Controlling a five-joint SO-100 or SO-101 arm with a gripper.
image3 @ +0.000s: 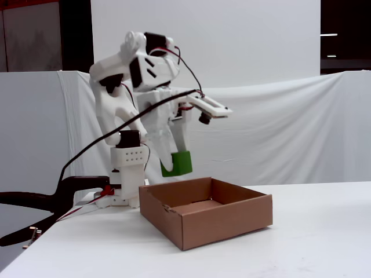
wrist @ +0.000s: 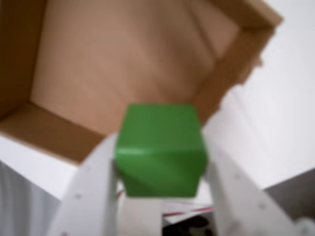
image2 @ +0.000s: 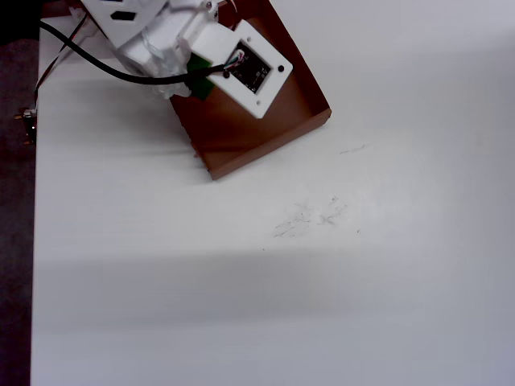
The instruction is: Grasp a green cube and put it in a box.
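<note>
A bright green cube (wrist: 160, 150) fills the gap between my two white fingers (wrist: 96, 187) in the wrist view, and my gripper (wrist: 160, 157) is shut on it. In the fixed view the green cube (image3: 177, 163) hangs in my gripper (image3: 175, 165) a little above the back left part of the box (image3: 226, 223). The box is a shallow brown cardboard tray, and its floor (wrist: 123, 64) lies beneath the cube in the wrist view. From overhead, the arm hides most of the cube (image2: 199, 87); only a green corner shows over the box (image2: 241, 141).
The white table (image2: 282, 281) stretches wide to the right of and in front of the box. The arm's base (image3: 127, 179) stands behind the box at the table's back left. A black cable (image2: 96, 64) runs off the left edge.
</note>
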